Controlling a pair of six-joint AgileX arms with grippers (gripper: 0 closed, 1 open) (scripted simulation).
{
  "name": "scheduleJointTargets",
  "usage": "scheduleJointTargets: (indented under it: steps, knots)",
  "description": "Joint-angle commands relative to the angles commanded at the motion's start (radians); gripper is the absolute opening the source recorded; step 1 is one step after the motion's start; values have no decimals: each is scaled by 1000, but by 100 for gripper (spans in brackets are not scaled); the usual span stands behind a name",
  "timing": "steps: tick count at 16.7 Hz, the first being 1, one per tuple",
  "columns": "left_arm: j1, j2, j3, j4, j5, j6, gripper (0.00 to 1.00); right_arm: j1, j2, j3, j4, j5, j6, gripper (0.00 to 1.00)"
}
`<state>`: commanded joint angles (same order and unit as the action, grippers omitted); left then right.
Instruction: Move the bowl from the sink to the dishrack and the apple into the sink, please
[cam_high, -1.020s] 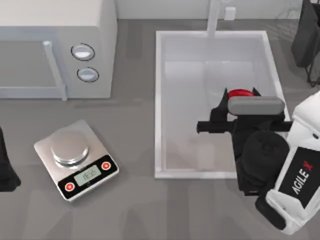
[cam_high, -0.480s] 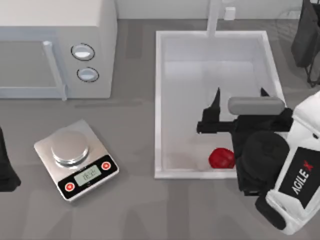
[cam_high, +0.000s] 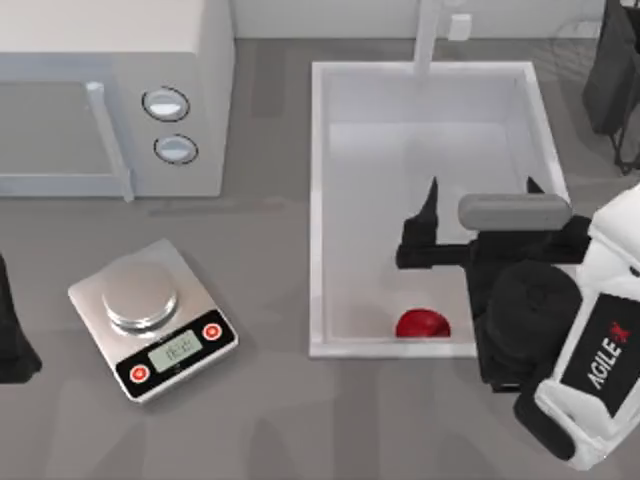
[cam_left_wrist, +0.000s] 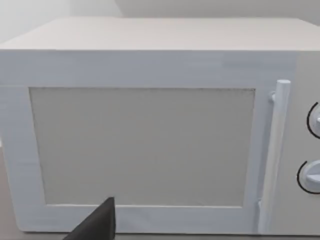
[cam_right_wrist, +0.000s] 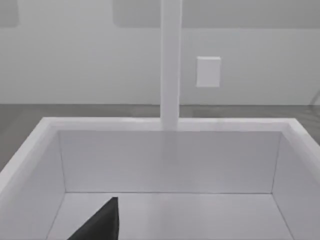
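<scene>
Red apple (cam_high: 422, 323) in sink (cam_high: 318, 200), microwave (cam_high: 110, 95) nearby

The light is soft and even, with no bright glare. The sink (cam_high: 320, 200) floor has pale grey patches. A faint shadow lies beside the microwave (cam_high: 110, 90) on the grey table (cam_high: 260, 400). Edges look a little fuzzy.

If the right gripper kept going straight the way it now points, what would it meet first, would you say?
Probably the tap at the far end of the sink. The right gripper, fingers open, points along the bare basin toward it; the apple lies behind the fingertips.
</scene>
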<state>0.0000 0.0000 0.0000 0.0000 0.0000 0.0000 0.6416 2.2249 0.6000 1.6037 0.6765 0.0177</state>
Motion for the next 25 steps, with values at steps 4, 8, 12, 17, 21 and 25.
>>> scheduleJointTargets:
  steps: [4, 8, 12, 17, 21, 25]
  knots:
    - [0, 0, 0, 0, 0, 0, 100, -77, -112, -126, -139, -106, 7, 100]
    - [0, 0, 0, 0, 0, 0, 100, -227, -379, -282, -443, -263, -3, 100]
    - [0, 0, 0, 0, 0, 0, 100, -434, -780, -398, -837, -374, -7, 100]
    - [0, 0, 0, 0, 0, 0, 100, -556, -1406, -457, -1152, -473, -20, 100]
    - [0, 0, 0, 0, 0, 0, 100, -599, -1848, -489, -1271, -575, -40, 100]
    - [0, 0, 0, 0, 0, 0, 100, -632, -2119, -523, -1464, -632, -36, 100]
